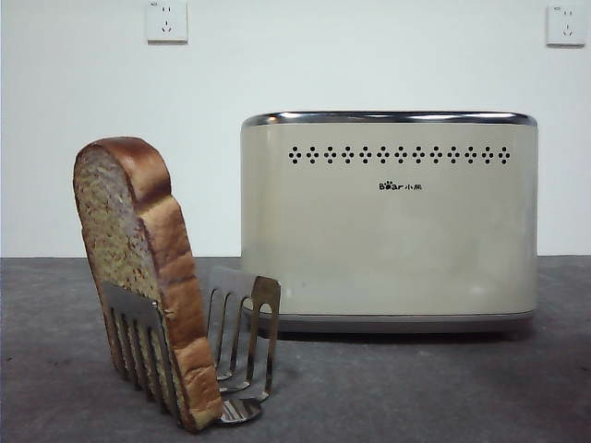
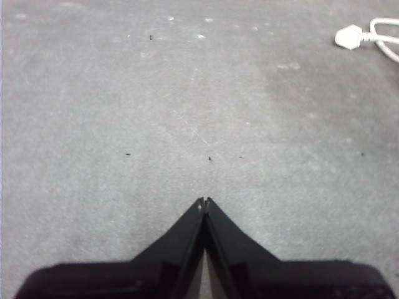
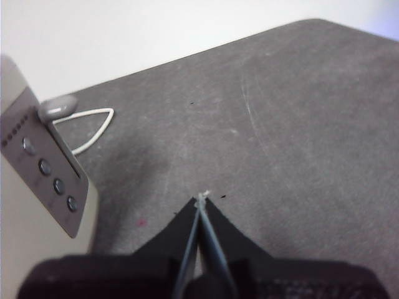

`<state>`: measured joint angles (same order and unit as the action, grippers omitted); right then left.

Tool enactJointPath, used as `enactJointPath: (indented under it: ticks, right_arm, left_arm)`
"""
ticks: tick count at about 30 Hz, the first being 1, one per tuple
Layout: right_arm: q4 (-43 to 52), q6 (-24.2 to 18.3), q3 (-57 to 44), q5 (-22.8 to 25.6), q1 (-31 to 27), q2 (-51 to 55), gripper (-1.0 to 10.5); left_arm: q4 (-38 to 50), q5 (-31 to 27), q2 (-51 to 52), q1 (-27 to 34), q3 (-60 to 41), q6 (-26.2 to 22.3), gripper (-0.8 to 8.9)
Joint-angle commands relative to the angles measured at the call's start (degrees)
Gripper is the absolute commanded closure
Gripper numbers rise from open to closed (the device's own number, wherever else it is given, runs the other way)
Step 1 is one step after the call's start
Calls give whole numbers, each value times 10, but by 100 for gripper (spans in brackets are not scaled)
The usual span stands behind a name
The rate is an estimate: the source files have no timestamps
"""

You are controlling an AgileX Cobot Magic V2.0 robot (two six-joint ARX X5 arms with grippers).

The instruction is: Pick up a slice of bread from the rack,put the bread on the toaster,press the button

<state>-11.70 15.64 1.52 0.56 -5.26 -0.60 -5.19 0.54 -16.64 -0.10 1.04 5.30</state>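
Note:
The slice of bread (image 1: 138, 268) stands tilted in the steel rack (image 1: 235, 337) at the front left of the front view. The cream toaster (image 1: 388, 221) stands behind and to the right of it. Neither gripper shows in the front view. My left gripper (image 2: 204, 200) is shut and empty over bare grey table. My right gripper (image 3: 201, 198) is shut and empty, hovering over the table beside the toaster's end panel (image 3: 50, 168), which carries a row of round buttons (image 3: 59, 185).
A white plug and cord (image 2: 368, 38) lie on the table far from the left gripper. The toaster's white cord (image 3: 87, 124) loops on the table by its end. The table's back edge (image 3: 206, 53) meets a white wall with two wall sockets (image 1: 166, 20).

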Motion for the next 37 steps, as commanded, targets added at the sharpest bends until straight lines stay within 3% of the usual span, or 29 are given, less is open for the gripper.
enactJointPath:
  ticks: [1, 4, 12, 16, 21, 25, 29, 32, 37]
  right_arm:
    - [-3, 44, -2, -2, 0, 0, 946]
    - [-3, 59, -1, -8, 0, 0, 946]
    - [-8, 73, 42, -76, 0, 0, 954]
    - [-9, 73, 91, -76, 0, -1, 954]
    - [-45, 72, 168, -77, 0, -27, 954]
    - [-111, 56, 237, -80, 0, -64, 954]
    - [-168, 14, 299, -101, 0, -109, 954]
    - [-198, -21, 334, -122, 0, -142, 954]
    - [-234, -46, 375, -146, 0, -188, 954]
  left_arm:
    - [5, -1, 0, 2, -5, 22, 816]
    - [0, 0, 0, 2, -5, 26, 817]
    - [-101, 18, -6, 2, 81, 115, 819]
    - [-120, 79, -28, 2, 142, 140, 819]
    - [-166, 153, -75, 2, 222, 138, 819]
    - [-203, 227, -121, 2, 277, 90, 819]
    - [-252, 300, -170, 0, 331, 26, 819]
    - [-287, 316, -206, -17, 372, -21, 819]
    - [-354, 314, -268, -74, 444, -146, 818]
